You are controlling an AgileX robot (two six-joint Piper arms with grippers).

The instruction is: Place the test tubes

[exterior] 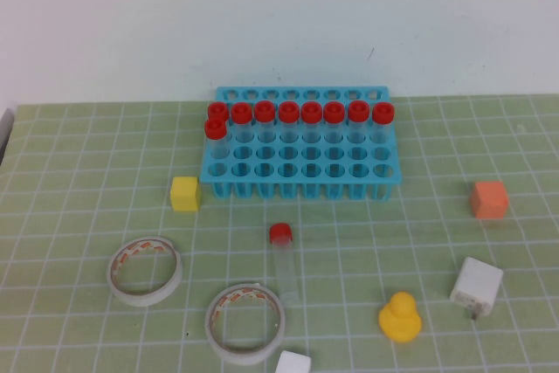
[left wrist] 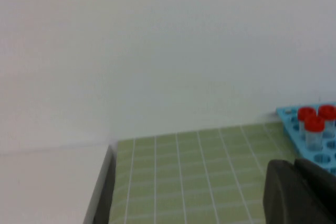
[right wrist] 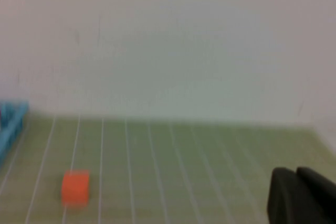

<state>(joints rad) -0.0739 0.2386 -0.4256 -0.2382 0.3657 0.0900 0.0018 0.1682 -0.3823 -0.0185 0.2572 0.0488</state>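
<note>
A blue tube rack (exterior: 301, 172) stands at the back middle of the green mat, holding several red-capped test tubes (exterior: 288, 115) in a row, with one more (exterior: 215, 131) a row nearer at its left end. One loose test tube with a red cap (exterior: 283, 261) lies flat on the mat in front of the rack. Neither arm appears in the high view. My left gripper (left wrist: 295, 167) is shut with nothing in it, above the mat left of the rack (left wrist: 315, 140). My right gripper (right wrist: 296, 174) is shut and empty, over the mat's right side.
A yellow cube (exterior: 185, 193) sits by the rack's front left corner and an orange cube (exterior: 489, 200) (right wrist: 75, 187) to the right. Two tape rolls (exterior: 145, 270) (exterior: 245, 321), a yellow duck (exterior: 400, 316), a white charger block (exterior: 476, 286) and a white cube (exterior: 293, 363) lie near the front.
</note>
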